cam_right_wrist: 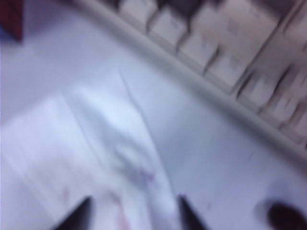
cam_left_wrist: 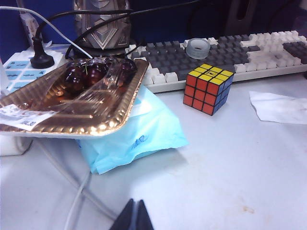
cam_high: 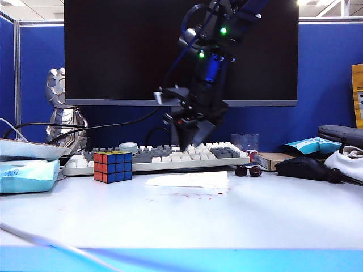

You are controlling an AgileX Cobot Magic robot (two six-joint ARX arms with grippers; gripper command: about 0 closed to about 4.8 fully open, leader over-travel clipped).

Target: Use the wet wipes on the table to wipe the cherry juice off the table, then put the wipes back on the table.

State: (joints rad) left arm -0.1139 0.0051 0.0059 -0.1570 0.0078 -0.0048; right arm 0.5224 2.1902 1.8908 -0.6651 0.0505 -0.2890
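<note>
**A:** What lies nearest on the bench (cam_high: 272, 215)?

**B:** Bare top, then the cherry juice (cam_high: 195, 196), small red specks just in front of the wet wipes (cam_high: 190, 179). The sheet lies flat, with the puzzle cube (cam_high: 112, 166) at its nine o'clock and two cherries (cam_high: 248, 170) at its three o'clock.

**A:** And your jaws?

**B:** My right jaws (cam_right_wrist: 133, 213) stand spread above the sheet, gripping nothing; the picture is blurred, but both dark tips show apart over the white, faintly pink wipe. From outside, they hang at the sheet's twelve o'clock, before the keyboard (cam_high: 164, 156).

**A:** The left?

**B:** My left jaws (cam_left_wrist: 133, 218) sit pressed together, well apart from the cube, near the blue tissue pack (cam_left_wrist: 136, 136).
</note>
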